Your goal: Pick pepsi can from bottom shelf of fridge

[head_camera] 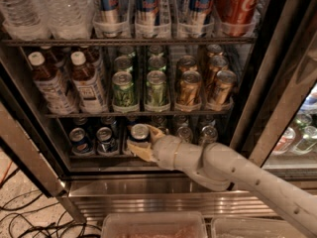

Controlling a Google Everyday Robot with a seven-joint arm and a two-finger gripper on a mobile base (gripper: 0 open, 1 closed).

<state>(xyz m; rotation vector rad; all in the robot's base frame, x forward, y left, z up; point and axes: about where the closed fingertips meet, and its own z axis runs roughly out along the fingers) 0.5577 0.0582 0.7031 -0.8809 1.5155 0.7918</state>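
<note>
The fridge (148,187) stands open in front of me, with a steel sill and dark racks. Above the bottom shelf (99,156) a pepsi can (139,133), dark blue with a silver top, is held at the third lane from the left. My gripper (142,142) reaches in from the lower right. Its tan fingers (134,151) sit on either side of the can and close on it. The can is lifted off the shelf. Two more blue cans (79,139) stand to its left.
Silver cans (208,133) stand right of my arm. The rack above holds green cans (124,88), gold cans (190,86) and bottles (49,83). The door frame (277,98) slants at right. Cables (20,217) lie on the floor at left. Clear bins (153,226) sit below.
</note>
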